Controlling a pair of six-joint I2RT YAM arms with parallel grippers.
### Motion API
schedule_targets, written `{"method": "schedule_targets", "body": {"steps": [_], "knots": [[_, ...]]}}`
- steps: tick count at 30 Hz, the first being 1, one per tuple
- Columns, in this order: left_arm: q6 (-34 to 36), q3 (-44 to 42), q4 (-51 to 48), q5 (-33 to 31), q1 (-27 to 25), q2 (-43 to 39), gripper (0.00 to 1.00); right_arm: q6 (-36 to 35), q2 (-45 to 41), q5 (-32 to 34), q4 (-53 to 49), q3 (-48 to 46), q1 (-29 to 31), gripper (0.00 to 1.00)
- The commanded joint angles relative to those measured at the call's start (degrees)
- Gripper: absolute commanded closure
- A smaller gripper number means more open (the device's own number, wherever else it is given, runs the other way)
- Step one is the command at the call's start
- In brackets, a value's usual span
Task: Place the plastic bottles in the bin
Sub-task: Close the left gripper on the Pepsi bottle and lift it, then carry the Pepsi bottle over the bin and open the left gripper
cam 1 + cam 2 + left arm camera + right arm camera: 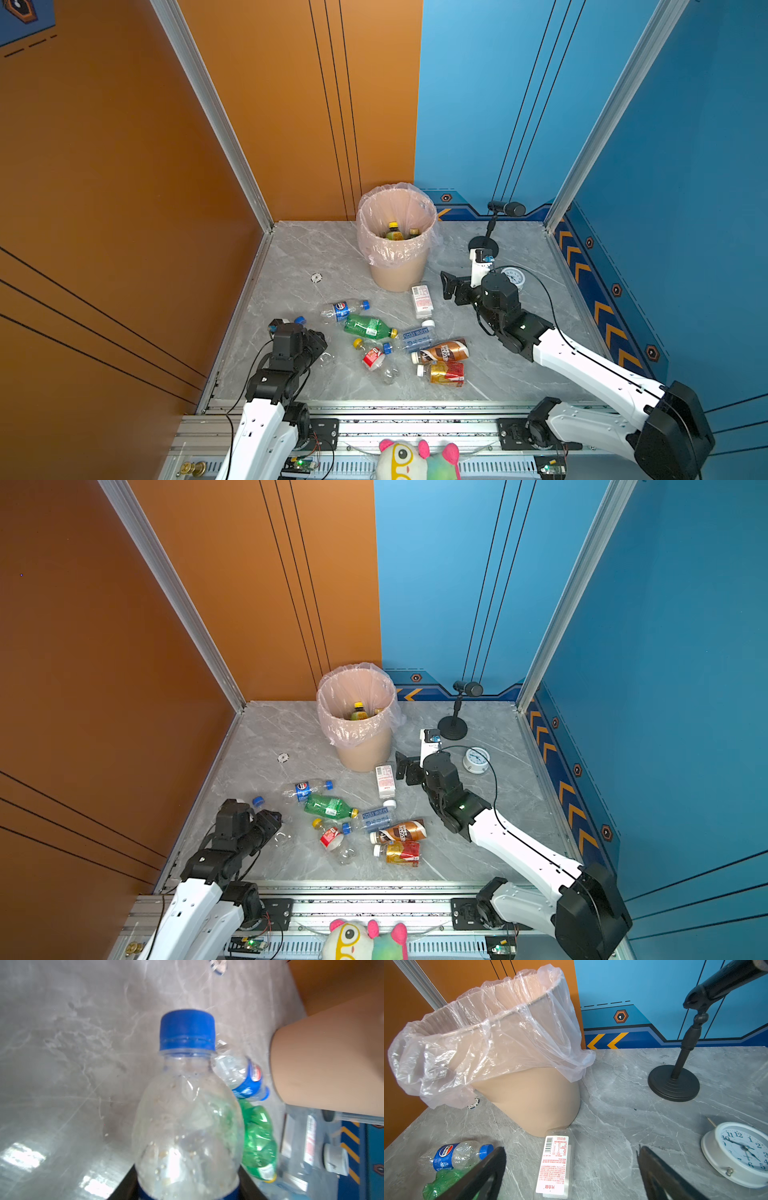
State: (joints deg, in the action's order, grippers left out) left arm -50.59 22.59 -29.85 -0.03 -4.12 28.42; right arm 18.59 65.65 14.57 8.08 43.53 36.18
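Note:
My left gripper is shut on a clear bottle with a blue cap near the left wall; the cap pokes out past the gripper. My right gripper is open and empty above a clear white-labelled bottle lying beside the bin. The beige bin, lined with a clear bag, holds two bottles. On the floor lie a Pepsi bottle, a green one, a soda-water one, a brown one and a red-gold one.
A white clock and a black microphone stand stand behind the right arm. A small round chip lies left of the bin. Orange and blue walls close in three sides. A plush toy sits on the front rail.

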Motion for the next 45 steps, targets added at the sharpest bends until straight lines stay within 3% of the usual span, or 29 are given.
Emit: {"method": "schedule_targets", "body": {"steps": [1, 8, 13, 18, 24, 35, 39, 45], "knots": [[5.1, 7.0, -1.1, -4.3, 0.3, -2.7, 0.54, 1.5, 0.0, -0.8, 1.3, -0.6, -0.3, 0.00], [9.3, 14.3, 9.8, -3.2, -0.7, 3.2, 0.55, 2.6, 0.2, -1.1, 2.2, -0.9, -0.7, 0.00], [15.8, 24.9, 16.9, -2.5, -4.0, 15.6, 0.55, 2.3, 0.3, -1.6, 2.2, -0.4, -0.9, 0.00], [24.9, 41.0, 22.9, -2.5, -10.6, 29.9, 0.55, 2.8, -0.7, -1.8, 1.1, -0.5, -1.2, 0.00], [32.7, 60.4, 22.6, -0.7, -17.6, 47.7, 0.55, 2.9, -3.5, -1.1, -0.2, -2.5, -2.1, 0.00], [35.9, 90.4, 13.8, 3.3, -23.2, 76.3, 0.55, 3.4, -7.3, -1.4, -1.9, -3.7, -3.7, 0.00], [35.5, 95.2, 11.2, 4.9, -24.2, 82.0, 0.55, 3.5, -8.5, -1.1, -2.5, -4.4, -4.1, 0.00], [35.7, 95.3, 10.8, 4.5, -25.2, 83.3, 0.55, 3.9, -10.0, -0.8, -2.9, -5.5, -4.9, 0.00]]}}
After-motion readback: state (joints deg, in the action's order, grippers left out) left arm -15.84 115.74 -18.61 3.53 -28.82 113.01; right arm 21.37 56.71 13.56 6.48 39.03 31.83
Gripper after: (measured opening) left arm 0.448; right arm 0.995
